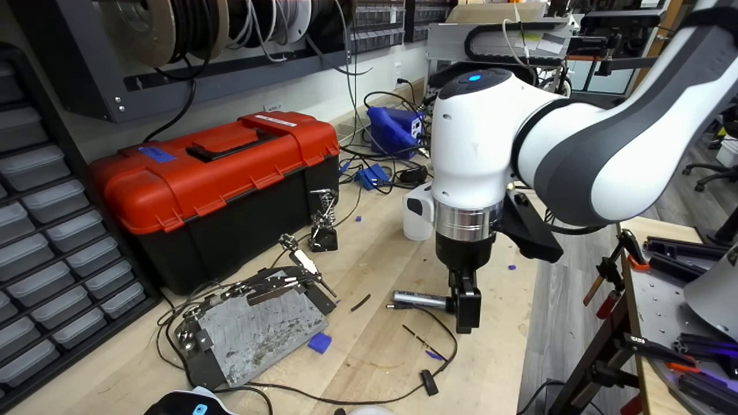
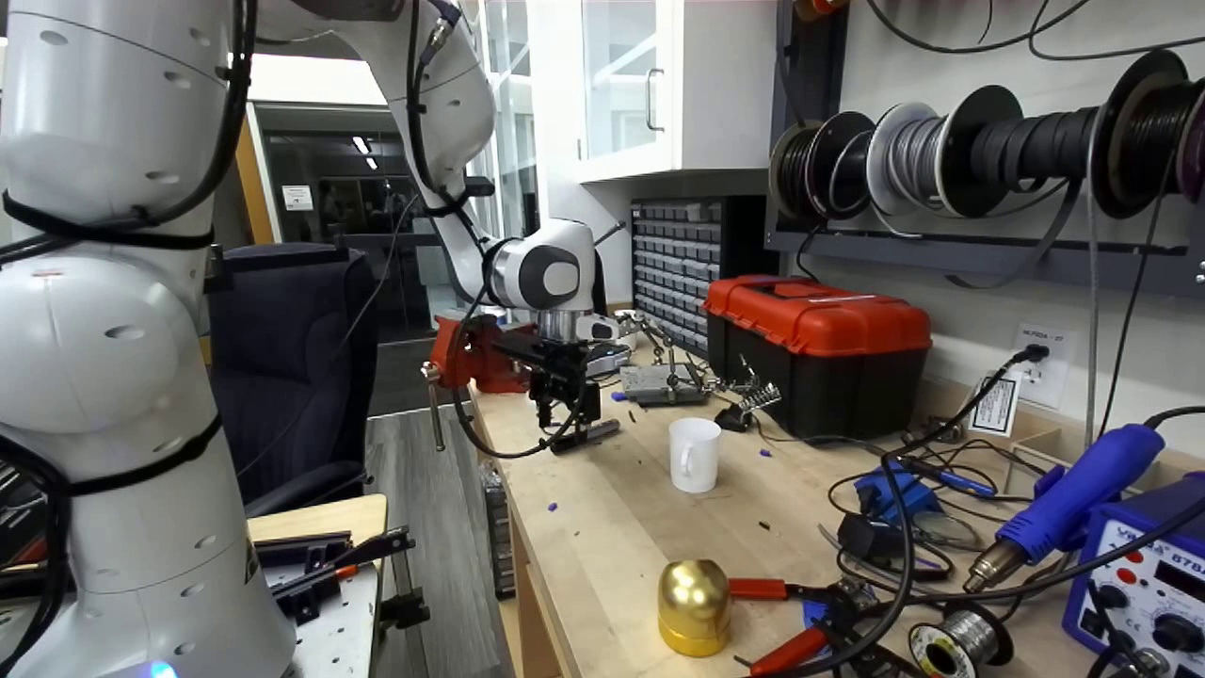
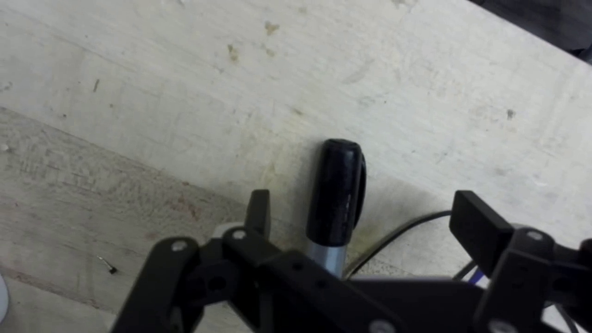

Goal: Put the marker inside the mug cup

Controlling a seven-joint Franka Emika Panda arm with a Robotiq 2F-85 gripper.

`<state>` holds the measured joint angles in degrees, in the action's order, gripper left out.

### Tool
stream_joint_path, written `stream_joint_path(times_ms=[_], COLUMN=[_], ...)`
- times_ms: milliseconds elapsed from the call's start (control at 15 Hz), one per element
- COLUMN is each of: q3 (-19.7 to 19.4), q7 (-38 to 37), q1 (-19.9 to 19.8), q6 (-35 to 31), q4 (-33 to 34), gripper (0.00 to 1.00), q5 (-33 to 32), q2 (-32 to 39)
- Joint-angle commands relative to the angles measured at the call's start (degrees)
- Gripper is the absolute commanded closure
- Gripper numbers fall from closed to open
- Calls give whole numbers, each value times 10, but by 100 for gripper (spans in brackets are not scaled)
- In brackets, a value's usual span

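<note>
Marker (image 3: 335, 199) on tbl (image 3: 162, 115), btwn fingers (image 3: 481, 231)

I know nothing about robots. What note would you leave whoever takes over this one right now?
Gripper: open, nothing held; the wrist view shows a jaw on each side of the marker.
Marker: lying on the table.
Mug: upright on the table, apart from the marker.
Done: gripper positioned at the marker.
Left: grip it, lift it, put it inside the mug.

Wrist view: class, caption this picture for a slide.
Open Robotiq gripper framing an ungripped, black-capped marker on the stained wooden tabletop.
</note>
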<state>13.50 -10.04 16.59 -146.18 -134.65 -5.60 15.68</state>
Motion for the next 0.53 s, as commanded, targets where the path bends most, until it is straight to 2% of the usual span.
stream_joint_path(times_ms=[0, 67, 133, 467], q3=[-6, -5, -5, -8], q7=[9, 9, 9, 11], q1=[1, 1, 1, 1], q6=[-14, -15, -15, -18], q4=[-2, -3, -4, -6], gripper=[0, 8, 26, 59], q5=[0, 1, 0, -4], q2=[3, 3, 3, -2])
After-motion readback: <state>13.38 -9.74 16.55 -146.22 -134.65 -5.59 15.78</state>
